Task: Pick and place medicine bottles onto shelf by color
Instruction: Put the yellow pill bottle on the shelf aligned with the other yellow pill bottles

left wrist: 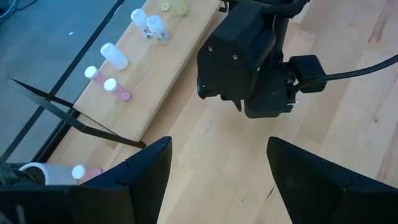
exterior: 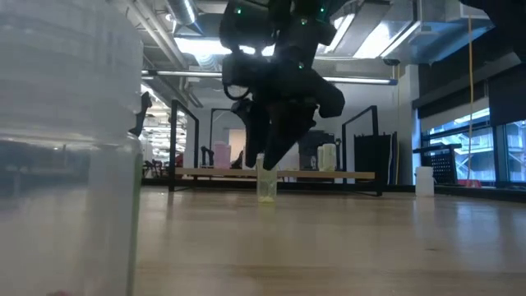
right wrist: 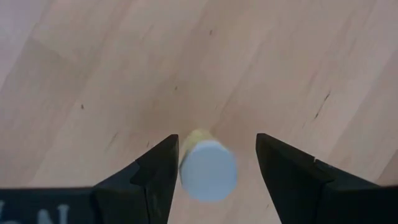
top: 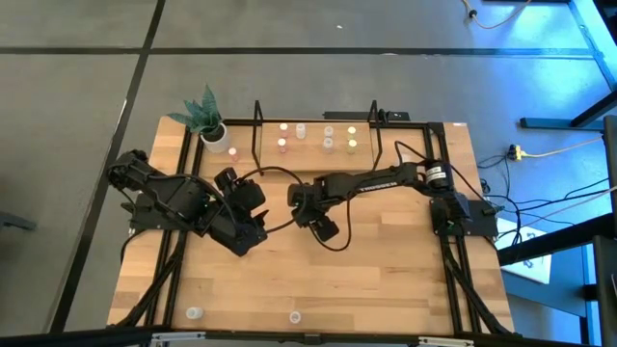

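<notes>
Yellow-green bottle (right wrist: 205, 167) standing between spread right claw (right wrist: 211, 171) fingers, counter mid. Centre first, squeeze low, lift straight. Left claw (left wrist: 214, 177) gaping, idling nearby.

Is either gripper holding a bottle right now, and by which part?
Neither holds anything. The right gripper is open around a yellow-green bottle standing on the table, fingers apart from it. The left gripper is open and empty.

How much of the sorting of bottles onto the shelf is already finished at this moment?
Seven bottles stand on the shelf, grouped pink, white, yellow-green. The right gripper is open around a yellow-green bottle on the table. The left gripper is open, empty. Four bottles remain elsewhere.
</notes>
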Available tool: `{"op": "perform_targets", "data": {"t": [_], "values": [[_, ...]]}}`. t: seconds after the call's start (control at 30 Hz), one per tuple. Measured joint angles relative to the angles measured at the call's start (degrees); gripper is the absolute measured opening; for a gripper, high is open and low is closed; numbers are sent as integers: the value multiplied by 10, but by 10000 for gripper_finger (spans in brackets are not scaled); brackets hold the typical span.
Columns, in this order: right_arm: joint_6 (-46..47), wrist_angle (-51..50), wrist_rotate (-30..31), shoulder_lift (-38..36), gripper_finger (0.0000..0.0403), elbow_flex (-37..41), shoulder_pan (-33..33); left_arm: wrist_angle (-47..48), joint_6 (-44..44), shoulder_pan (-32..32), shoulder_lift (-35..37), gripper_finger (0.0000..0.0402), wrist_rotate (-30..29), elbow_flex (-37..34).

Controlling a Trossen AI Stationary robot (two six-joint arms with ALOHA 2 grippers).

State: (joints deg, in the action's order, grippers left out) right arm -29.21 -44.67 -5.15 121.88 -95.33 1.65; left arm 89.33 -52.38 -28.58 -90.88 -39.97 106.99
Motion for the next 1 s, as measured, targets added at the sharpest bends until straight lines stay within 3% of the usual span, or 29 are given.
{"op": "perform_targets", "data": {"t": [0.33,0.77,1.0], "values": [[0,1,-24,17,212,0,0,0,0,0,0,257,0,0],[2,3,-21,16,104,0,0,0,0,1,0,257,0,0],[24,3,-20,16,105,0,0,0,0,0,0,257,0,0]]}}
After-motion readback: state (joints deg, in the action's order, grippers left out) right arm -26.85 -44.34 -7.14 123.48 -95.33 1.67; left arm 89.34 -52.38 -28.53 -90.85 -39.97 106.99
